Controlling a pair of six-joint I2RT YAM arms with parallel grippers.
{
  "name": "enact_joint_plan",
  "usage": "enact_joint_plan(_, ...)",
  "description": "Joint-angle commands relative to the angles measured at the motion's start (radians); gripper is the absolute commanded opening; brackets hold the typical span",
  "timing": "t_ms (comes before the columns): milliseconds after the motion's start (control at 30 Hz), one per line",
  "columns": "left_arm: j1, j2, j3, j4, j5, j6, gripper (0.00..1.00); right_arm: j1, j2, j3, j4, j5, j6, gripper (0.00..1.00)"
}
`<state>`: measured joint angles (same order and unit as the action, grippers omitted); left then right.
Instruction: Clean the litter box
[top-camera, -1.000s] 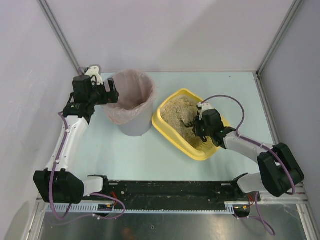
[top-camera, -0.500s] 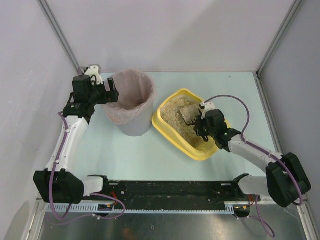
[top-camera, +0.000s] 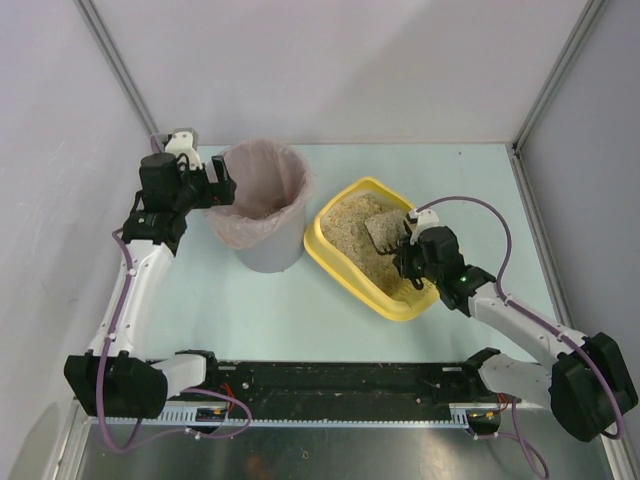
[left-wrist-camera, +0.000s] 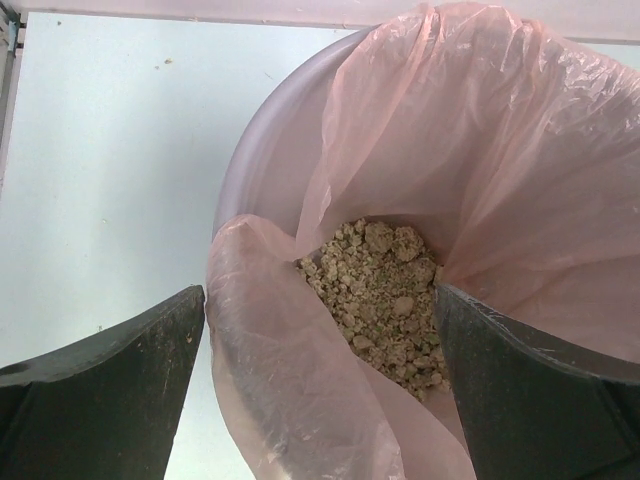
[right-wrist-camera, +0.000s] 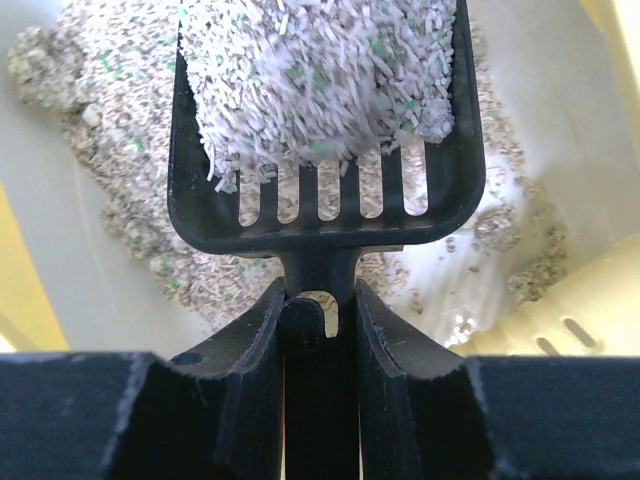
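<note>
Right hand (right-wrist-camera: 318, 290) pinched the handle of a small black slotted plastic scoop (right-wrist-camera: 318, 130), heaped with litter, over the shallow yellow plastic litter box (top-camera: 340, 262), centre-right on the bench (top-camera: 300, 310). Just left: tall grey round bin (top-camera: 265, 255), pink liner, clumps inside. Left hand (left-wrist-camera: 320, 300) spread, straddling its far-left rim.

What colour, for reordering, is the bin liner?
Liner: pale pink, best in left wrist view.
</note>
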<state>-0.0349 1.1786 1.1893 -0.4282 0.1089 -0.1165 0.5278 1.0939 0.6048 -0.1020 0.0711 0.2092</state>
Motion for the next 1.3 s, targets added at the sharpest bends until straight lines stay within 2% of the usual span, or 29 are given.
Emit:
enact_joint_plan(0,-0.005,-0.040,-0.014,0.048,0.005,-0.015,1.00,0.014,-0.038,0.029,0.012,-0.031,0.013,0.00)
enact_joint_plan(100,-0.005,-0.042,-0.014,0.048,0.005,-0.015,1.00,-0.020,-0.064,0.019,0.010,-0.050,0.030,0.00)
enact_joint_plan(233,-0.005,-0.040,-0.016,0.049,0.014,-0.018,1.00,0.050,-0.042,0.041,-0.013,0.012,-0.002,0.00)
enact_joint_plan(367,-0.005,-0.042,-0.017,0.051,0.015,-0.018,1.00,0.026,-0.054,0.036,-0.005,0.004,0.015,0.00)
enact_joint_plan(467,-0.003,-0.043,-0.017,0.052,0.012,-0.020,0.99,0.093,-0.029,0.049,-0.010,0.065,-0.019,0.00)
enact_joint_plan(633,-0.003,-0.042,-0.019,0.055,0.020,-0.022,1.00,0.021,-0.058,0.038,0.007,0.016,0.009,0.00)
enact_joint_plan(767,-0.003,-0.045,-0.019,0.055,0.025,-0.023,1.00,0.087,-0.039,0.044,0.018,0.047,-0.024,0.00)
enact_joint_plan(900,-0.003,-0.045,-0.020,0.055,0.025,-0.023,1.00,0.021,-0.068,0.024,0.016,0.016,0.009,0.00)
enact_joint_plan(1067,-0.003,-0.042,-0.022,0.057,0.029,-0.023,1.00,0.051,-0.068,0.035,-0.001,0.041,-0.007,0.00)
enact_joint_plan(1167,-0.003,-0.043,-0.022,0.057,0.032,-0.025,1.00,-0.006,-0.091,0.016,0.021,-0.028,-0.005,0.00)
enact_joint_plan(1267,-0.003,-0.040,-0.022,0.059,0.037,-0.025,1.00,0.067,-0.071,0.041,0.048,-0.002,-0.034,0.00)
